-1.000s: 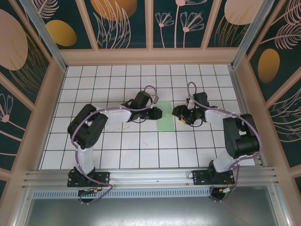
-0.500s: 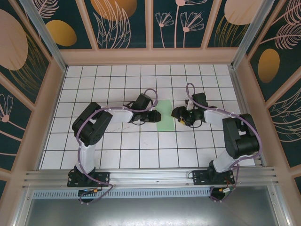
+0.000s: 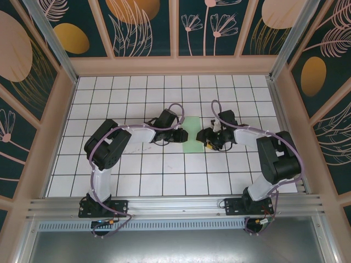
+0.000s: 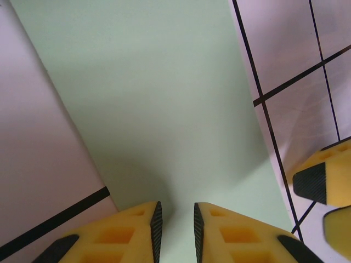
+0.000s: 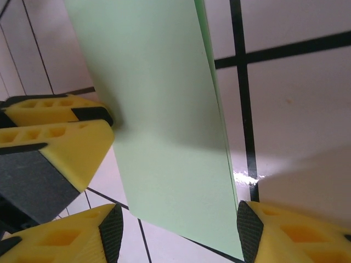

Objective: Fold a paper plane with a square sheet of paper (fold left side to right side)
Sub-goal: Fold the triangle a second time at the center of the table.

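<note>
The square sheet of paper (image 3: 193,127) lies flat mid-table as a pale green strip, folded double, with two layered edges along its right side (image 5: 216,120). My left gripper (image 3: 184,135) rests over the sheet's left edge. Its yellow fingers stand a narrow gap apart above the paper (image 4: 164,109), with nothing between the pads of the left gripper (image 4: 175,233). My right gripper (image 3: 205,137) is at the sheet's right edge, open, and the right gripper (image 5: 178,233) straddles the strip's near corner. A paper plane is out of view.
The white tiled table (image 3: 164,170) is walled by a wooden frame (image 3: 175,66). Both gripper tips face each other across the narrow strip. The left fingers (image 5: 66,137) are close beside the right gripper, and the right fingers (image 4: 321,183) show near the left one.
The left gripper lowered over the paper's left edge, then held still. The right gripper moved left toward the paper, and its jaws narrowed slightly.
</note>
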### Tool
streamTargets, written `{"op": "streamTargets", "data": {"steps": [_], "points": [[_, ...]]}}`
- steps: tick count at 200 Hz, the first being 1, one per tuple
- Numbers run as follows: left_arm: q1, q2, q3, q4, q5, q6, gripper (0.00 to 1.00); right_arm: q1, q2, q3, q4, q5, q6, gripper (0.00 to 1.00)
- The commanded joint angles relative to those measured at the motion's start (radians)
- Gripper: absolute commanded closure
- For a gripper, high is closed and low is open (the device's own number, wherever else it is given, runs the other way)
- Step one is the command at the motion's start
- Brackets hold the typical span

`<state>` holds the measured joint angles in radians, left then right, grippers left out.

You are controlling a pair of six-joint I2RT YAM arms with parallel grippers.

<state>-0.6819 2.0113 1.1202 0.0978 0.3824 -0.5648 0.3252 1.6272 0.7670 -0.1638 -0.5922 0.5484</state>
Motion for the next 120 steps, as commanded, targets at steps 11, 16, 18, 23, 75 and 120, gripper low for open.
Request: {"op": "streamTargets", "data": {"steps": [11, 16, 18, 23, 75, 120], "points": [[0.000, 0.024, -0.002, -0.044, -0.040, 0.020, 0.73, 0.022, 0.029, 0.044, -0.047, 0.037, -0.001, 0.40], [0.000, 0.024, -0.002, -0.044, -0.040, 0.019, 0.73, 0.024, 0.032, 0.046, -0.049, 0.043, 0.000, 0.40], [-0.001, 0.024, -0.002, -0.045, -0.040, 0.019, 0.73, 0.025, 0.033, 0.047, -0.050, 0.045, 0.001, 0.40], [0.000, 0.023, -0.002, -0.044, -0.040, 0.019, 0.73, 0.027, 0.034, 0.048, -0.050, 0.048, 0.002, 0.40], [0.000, 0.023, -0.001, -0.041, -0.037, 0.017, 0.74, 0.053, 0.058, 0.065, -0.068, 0.070, 0.008, 0.39], [0.000, 0.019, -0.007, -0.038, -0.037, 0.015, 0.74, 0.065, 0.050, 0.088, -0.104, 0.128, 0.006, 0.39]]}}
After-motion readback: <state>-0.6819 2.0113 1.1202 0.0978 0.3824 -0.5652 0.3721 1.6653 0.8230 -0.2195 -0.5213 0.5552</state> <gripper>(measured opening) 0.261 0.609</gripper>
